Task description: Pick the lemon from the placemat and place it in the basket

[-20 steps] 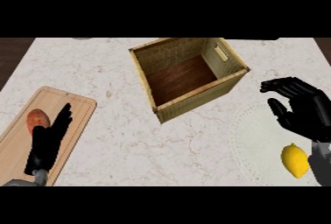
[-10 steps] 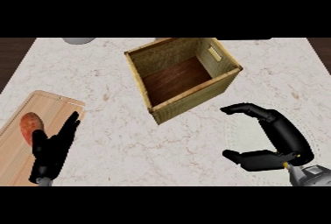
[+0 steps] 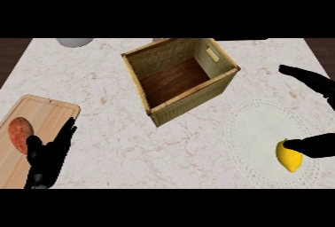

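The lemon (image 3: pixel 288 156) lay on the placemat (image 3: pixel 262 128) at four o'clock, the right hand (image 3: pixel 318 145) spread, its thumb touching the fruit. Being round, it might have rolled away before fingers closed. The left hand (image 3: pixel 46 155) rested open at eight o'clock. No writing showed.

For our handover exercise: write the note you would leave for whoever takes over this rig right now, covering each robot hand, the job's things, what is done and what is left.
Right robot hand: spread open at the view's right edge, one finger on the lemon, not closed round it.
Left robot hand: open, resting at lower left by the cutting board.
Lemon: lying on the placemat.
Basket: holds nothing, stands beyond the placemat.
Done: approach to the lemon.
Left: grasp, lift, carry to the basket, release.
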Tool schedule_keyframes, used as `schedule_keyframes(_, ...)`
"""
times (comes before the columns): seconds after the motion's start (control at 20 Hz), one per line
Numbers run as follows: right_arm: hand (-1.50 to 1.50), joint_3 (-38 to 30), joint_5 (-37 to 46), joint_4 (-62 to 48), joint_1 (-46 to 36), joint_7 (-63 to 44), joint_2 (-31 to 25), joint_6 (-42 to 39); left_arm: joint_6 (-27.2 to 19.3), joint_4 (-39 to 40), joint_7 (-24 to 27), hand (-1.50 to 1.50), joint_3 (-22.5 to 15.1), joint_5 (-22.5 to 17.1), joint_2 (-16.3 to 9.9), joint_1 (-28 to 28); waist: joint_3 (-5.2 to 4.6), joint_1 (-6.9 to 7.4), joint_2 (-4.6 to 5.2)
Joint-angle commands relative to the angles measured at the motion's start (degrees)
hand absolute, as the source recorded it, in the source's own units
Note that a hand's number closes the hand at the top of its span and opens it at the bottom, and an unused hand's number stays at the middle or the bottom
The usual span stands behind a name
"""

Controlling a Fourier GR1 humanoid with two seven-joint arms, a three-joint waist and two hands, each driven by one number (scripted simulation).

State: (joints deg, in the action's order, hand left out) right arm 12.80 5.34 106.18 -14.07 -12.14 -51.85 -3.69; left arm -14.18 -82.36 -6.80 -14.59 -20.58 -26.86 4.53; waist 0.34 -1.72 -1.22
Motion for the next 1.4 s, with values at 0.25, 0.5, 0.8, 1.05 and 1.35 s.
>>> schedule_keyframes(0.25, -1.50, -9.60, -12.96, 4.74, -4.51, -11.47, -21.53, -23.33, 0.58, 2.05, -2.24, 0.00, -1.74, -0.11, 1.30, 4.47, -0.59, 0.23, 0.74)
schedule_keyframes(0.5, -1.50, -11.75, -21.72, 3.75, -4.09, -13.90, -28.70, -34.67, -0.22, 1.94, -2.20, 0.00, -2.18, 0.71, 2.74, 4.50, -0.50, 0.42, 0.92)
schedule_keyframes(0.8, -1.50, -16.17, -25.22, 0.86, -3.39, -13.12, -32.10, -41.98, 2.06, 3.34, -3.01, 0.00, -0.74, 0.19, 1.98, 3.45, -0.40, 0.91, 1.12)
schedule_keyframes(1.05, -1.50, -18.87, -27.81, 3.15, -1.49, -15.15, -30.09, -42.76, 1.58, 3.83, -3.73, 0.00, -0.69, 1.35, 3.31, 2.22, -0.37, 0.52, 1.01)
schedule_keyframes(1.35, -1.50, -16.71, -21.50, 6.59, 2.91, -17.14, -21.69, -37.71, 1.81, 3.29, -2.81, 0.00, -1.00, 2.51, 4.63, 3.12, -0.34, 1.43, 1.21)
